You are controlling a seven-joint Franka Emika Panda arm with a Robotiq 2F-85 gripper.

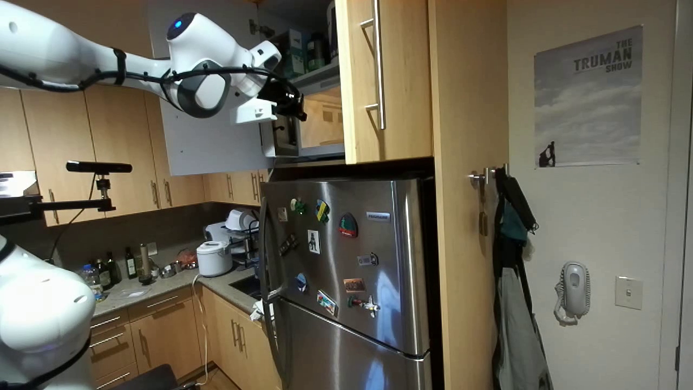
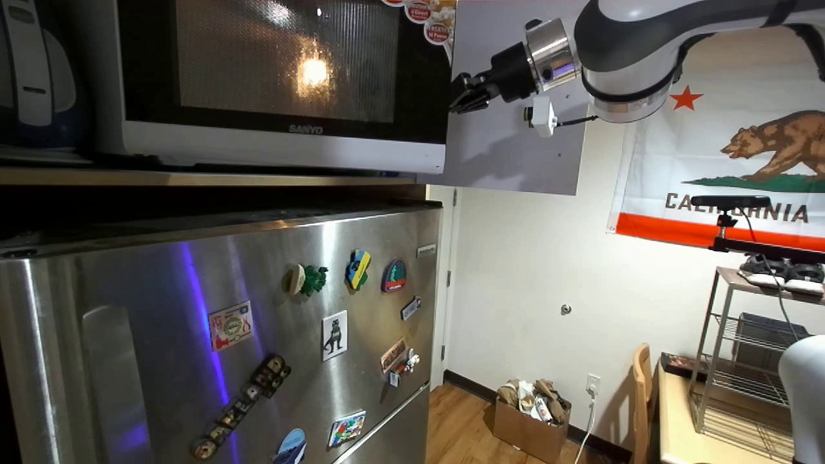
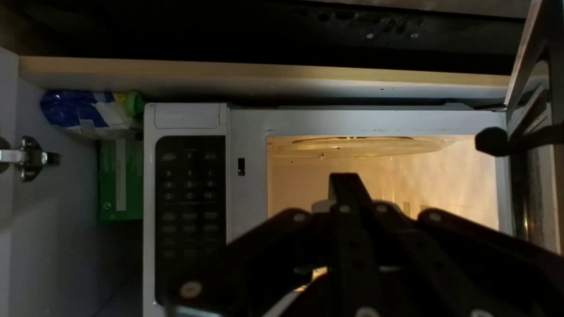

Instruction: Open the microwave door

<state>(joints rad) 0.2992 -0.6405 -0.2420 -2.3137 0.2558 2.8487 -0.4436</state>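
The microwave (image 1: pixel 322 151) stands in the open upper cabinet. Its lit cavity shows in the wrist view inside the pale front frame (image 3: pixel 246 193); that picture is upside down. The microwave door (image 2: pixel 283 64) stands swung open, its dark window facing out in an exterior view. Its inner side (image 3: pixel 535 198) is at the wrist view's right edge, with a black hook-like part there. My gripper (image 2: pixel 456 95) is shut and empty beside the door's free edge. In the wrist view its fingertips (image 3: pixel 346 178) are before the open cavity, apart from the door.
The steel fridge (image 1: pixel 346 254) with magnets stands below. An open wood cabinet door (image 1: pixel 398 70) and a grey cabinet panel (image 1: pixel 214 149) flank the opening. A green box (image 3: pixel 121 185) and a blue bag (image 3: pixel 70 108) lie beside the control panel (image 3: pixel 189 211).
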